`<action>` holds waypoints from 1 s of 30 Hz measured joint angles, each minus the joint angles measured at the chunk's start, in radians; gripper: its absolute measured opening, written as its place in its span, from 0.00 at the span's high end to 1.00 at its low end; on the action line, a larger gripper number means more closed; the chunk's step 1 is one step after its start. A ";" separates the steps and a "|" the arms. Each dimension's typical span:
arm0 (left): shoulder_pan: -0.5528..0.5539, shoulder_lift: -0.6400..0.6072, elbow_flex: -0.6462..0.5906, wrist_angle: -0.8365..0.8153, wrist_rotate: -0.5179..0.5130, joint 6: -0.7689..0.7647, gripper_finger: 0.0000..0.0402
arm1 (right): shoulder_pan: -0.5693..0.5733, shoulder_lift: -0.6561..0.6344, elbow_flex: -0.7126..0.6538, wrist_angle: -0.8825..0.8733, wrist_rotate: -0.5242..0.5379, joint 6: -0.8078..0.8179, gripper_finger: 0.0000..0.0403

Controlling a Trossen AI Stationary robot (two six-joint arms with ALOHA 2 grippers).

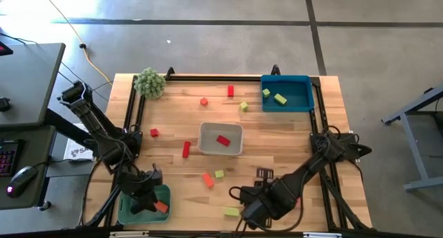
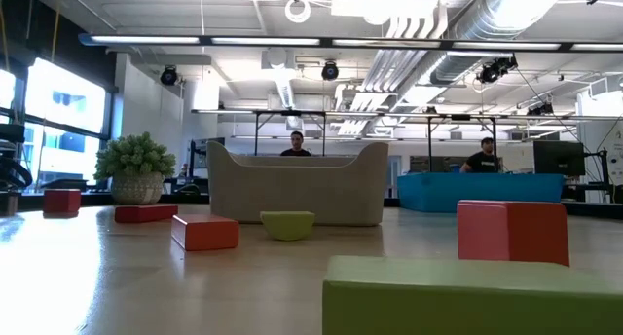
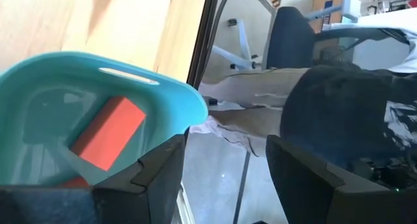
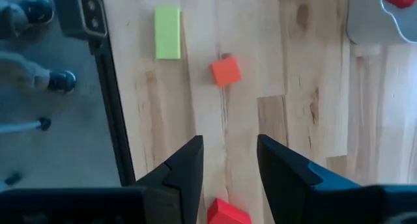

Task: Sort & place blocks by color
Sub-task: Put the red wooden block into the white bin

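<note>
My left gripper [image 1: 147,195] hangs open over the green tray [image 1: 131,212] at the table's near left corner. An orange-red block [image 3: 107,133] lies in that tray. My right gripper [image 4: 229,162] is open, high over the table near the near edge, pointing at an orange block [image 4: 225,72] and a yellow-green bar [image 4: 167,32]. A red block [image 4: 228,214] lies on the table between its fingers, far back; I see no touch. The grey tray [image 1: 237,149] holds a red block [image 1: 223,140]. The blue tray [image 1: 304,82] holds two yellow-green blocks [image 1: 279,98].
Loose blocks lie across the table: red [image 1: 230,90], orange-red [image 1: 204,102], yellow-green [image 1: 243,106], red [image 1: 154,133], a red bar [image 1: 186,149]. A fuzzy green plant [image 1: 150,82] stands at the far left corner. People sit beyond the table [image 2: 296,145].
</note>
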 joint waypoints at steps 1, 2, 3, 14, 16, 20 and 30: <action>0.002 0.000 0.000 0.000 0.000 0.000 0.49 | 0.004 0.000 -0.005 0.002 0.003 -0.010 0.68; 0.005 0.000 0.000 0.000 -0.002 0.000 0.49 | 0.006 -0.001 -0.019 0.004 0.005 -0.015 0.68; 0.007 0.000 0.000 0.000 -0.003 0.000 0.49 | 0.007 -0.002 -0.040 0.001 0.004 -0.022 0.68; 0.032 0.000 0.000 0.019 -0.023 -0.010 0.49 | 0.056 -0.096 -0.365 0.000 -0.081 -0.108 0.68; 0.040 0.000 0.000 0.019 -0.024 -0.015 0.49 | 0.070 -0.126 -0.423 0.000 -0.091 -0.126 0.68; 0.059 0.000 0.000 0.020 -0.053 -0.035 0.49 | 0.100 -0.204 -0.555 0.003 -0.122 -0.134 0.68; 0.104 0.000 0.000 0.020 -0.074 -0.036 0.49 | 0.179 -0.460 -0.900 0.182 -0.173 -0.119 0.68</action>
